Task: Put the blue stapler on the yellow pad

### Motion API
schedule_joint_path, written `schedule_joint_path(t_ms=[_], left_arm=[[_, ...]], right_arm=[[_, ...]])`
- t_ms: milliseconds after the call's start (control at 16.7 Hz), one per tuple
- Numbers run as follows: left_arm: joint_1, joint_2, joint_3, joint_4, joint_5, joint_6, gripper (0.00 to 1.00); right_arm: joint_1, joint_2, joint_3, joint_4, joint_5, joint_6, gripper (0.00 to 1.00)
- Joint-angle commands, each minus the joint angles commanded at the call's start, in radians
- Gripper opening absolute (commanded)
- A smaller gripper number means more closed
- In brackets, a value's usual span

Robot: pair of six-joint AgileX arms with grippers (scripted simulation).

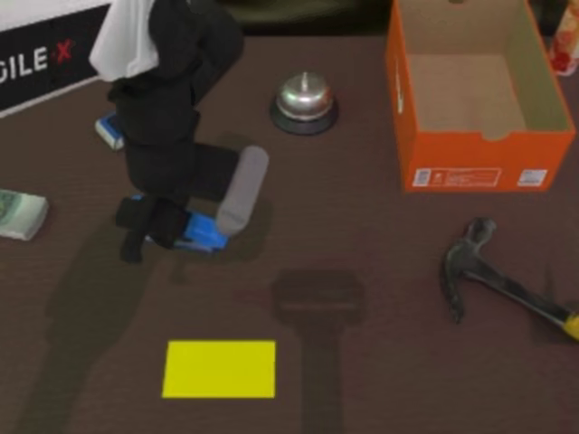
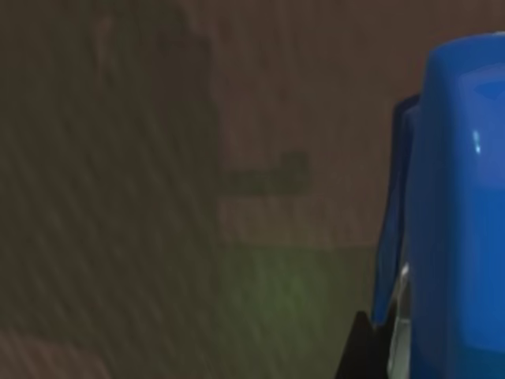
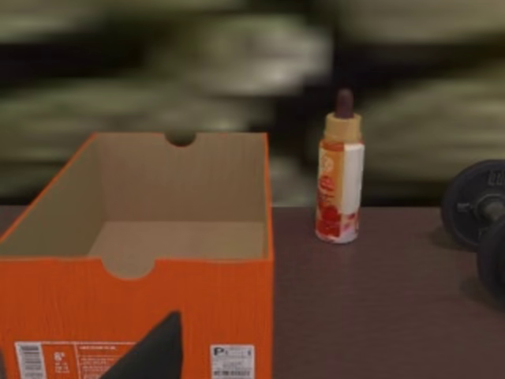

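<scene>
The blue stapler (image 1: 204,236) is held up off the table, left of its middle, under my left arm. My left gripper (image 1: 152,228) comes down over the stapler's left end and is shut on it. In the left wrist view the stapler (image 2: 461,229) fills one side, with a black finger (image 2: 361,351) against its silver underside. The yellow pad (image 1: 220,369) lies flat near the front edge, in front of and slightly right of the stapler, apart from it. My right arm is out of the top view; its gripper (image 3: 151,355) shows only as a dark tip facing the orange box.
A silver bell (image 1: 304,99) stands at the back centre. An open orange box (image 1: 470,172) is at the back right. A hammer (image 1: 493,276) lies at the right. A blue-and-white handset (image 1: 109,132) and a banknote bundle (image 1: 20,215) are at the left. A bottle (image 3: 339,181) and dumbbell (image 3: 477,209) stand beyond the box.
</scene>
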Motion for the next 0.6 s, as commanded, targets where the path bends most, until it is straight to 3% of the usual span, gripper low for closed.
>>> schedule_joint_path(t_ms=[300,600], left_arm=[[-0.051,0.009,0.008,-0.067,-0.039,-0.514,0.0],[-0.103,-0.013,-0.044,-0.112,-0.066,-1.254,0.0]], right_arm=[[0.0,0.0,0.0,0.0,0.0,0.0,1.0],[0.0,0.0,0.0,0.0,0.0,0.0,1.0]])
